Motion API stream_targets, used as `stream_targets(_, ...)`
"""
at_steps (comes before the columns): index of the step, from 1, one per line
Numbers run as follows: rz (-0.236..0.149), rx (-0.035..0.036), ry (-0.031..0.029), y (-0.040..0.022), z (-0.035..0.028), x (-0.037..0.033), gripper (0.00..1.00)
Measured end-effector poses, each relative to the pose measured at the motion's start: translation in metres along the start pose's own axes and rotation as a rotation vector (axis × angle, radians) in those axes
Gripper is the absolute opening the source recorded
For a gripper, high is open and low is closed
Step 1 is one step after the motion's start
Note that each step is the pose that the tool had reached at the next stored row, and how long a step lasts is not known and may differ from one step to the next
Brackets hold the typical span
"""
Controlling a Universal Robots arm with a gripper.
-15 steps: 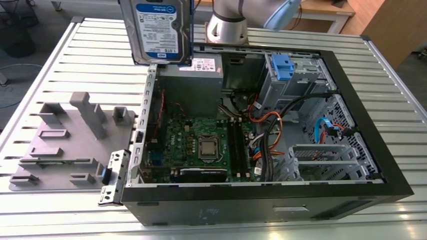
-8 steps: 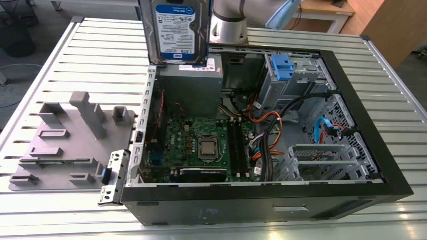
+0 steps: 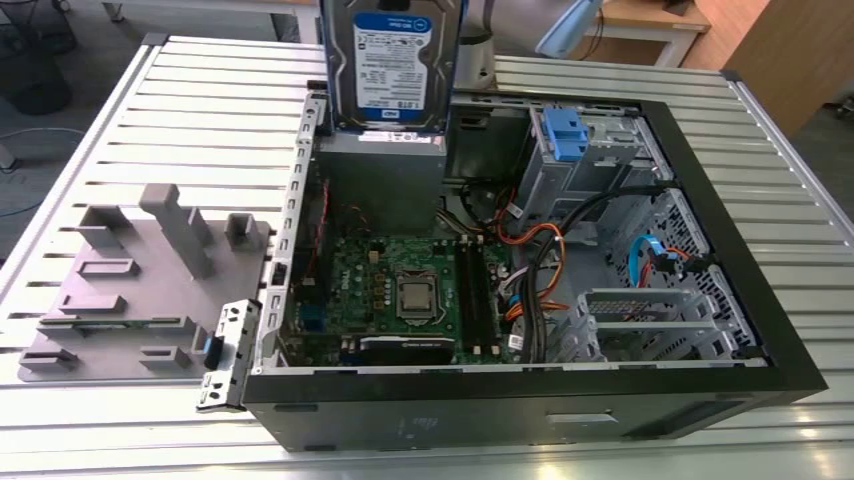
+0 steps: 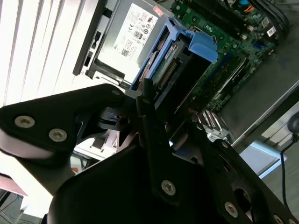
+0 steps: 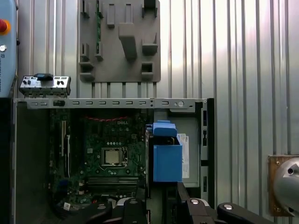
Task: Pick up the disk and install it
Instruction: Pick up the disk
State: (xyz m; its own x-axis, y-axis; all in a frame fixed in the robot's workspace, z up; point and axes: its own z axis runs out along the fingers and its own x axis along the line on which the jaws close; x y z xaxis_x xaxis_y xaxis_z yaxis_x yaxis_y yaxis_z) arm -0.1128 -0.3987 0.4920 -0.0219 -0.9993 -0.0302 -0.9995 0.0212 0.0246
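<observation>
Pick-up done, carry in hand: the disk (image 3: 387, 60) is clenched in the gripper (image 4: 152, 100) and held upright over the PSU (image 3: 384, 170) at the PC case's (image 3: 534, 405) far side, exterior view's left. Install is judged to call for rails lined up w/ the drive cage (image 3: 587, 160)

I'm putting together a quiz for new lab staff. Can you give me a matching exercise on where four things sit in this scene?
Things:
1. disk
2. grey moulded tray
3. green circuit board
4. metal cage with blue latch

Places:
A. lying on the slatted table, outside the computer case, on the exterior view's left
B. standing inside the case, on the exterior view's right side
C. raised upright above the case
D. flat on the case floor

Pairs: 1-C, 2-A, 3-D, 4-B.
</observation>
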Motion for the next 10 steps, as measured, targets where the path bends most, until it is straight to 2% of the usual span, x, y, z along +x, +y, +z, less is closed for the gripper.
stream_targets(10,0.000,0.0000,0.0000,-0.0420,-0.0005,-0.0009,0.35)
